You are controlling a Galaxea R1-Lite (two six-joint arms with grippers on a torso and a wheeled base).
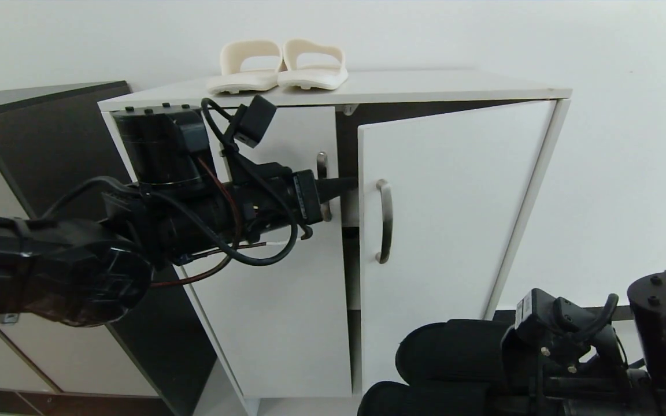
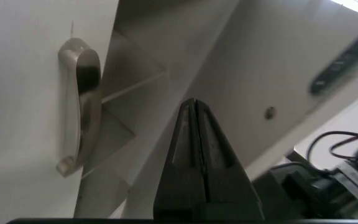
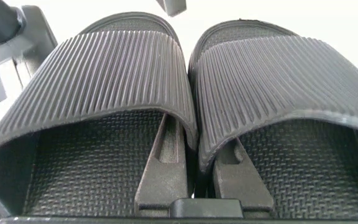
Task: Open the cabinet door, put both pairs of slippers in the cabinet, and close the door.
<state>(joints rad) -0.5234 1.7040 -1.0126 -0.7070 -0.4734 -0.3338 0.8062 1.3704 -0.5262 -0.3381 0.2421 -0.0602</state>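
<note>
The white cabinet (image 1: 287, 300) has its right door (image 1: 454, 202) standing slightly ajar, with a dark gap between the two doors. My left gripper (image 2: 194, 104) is shut and empty, its tip (image 1: 349, 184) poking into that gap between the left door's handle (image 1: 322, 185) and the right door's handle (image 1: 385, 222). A pair of cream slippers (image 1: 280, 66) rests on the cabinet top. My right gripper (image 3: 194, 180) is shut on a pair of black ribbed slippers (image 3: 123, 68), one finger inside each, pinching their inner sides together. It holds the black slippers (image 1: 454, 358) low in front of the right door.
A dark cabinet (image 1: 38, 138) stands against the white cabinet's left side. Plain white wall (image 1: 628, 173) lies to the right of the cabinet. In the left wrist view, a metal handle (image 2: 79, 106) and an inner shelf edge (image 2: 132, 87) show beside the fingers.
</note>
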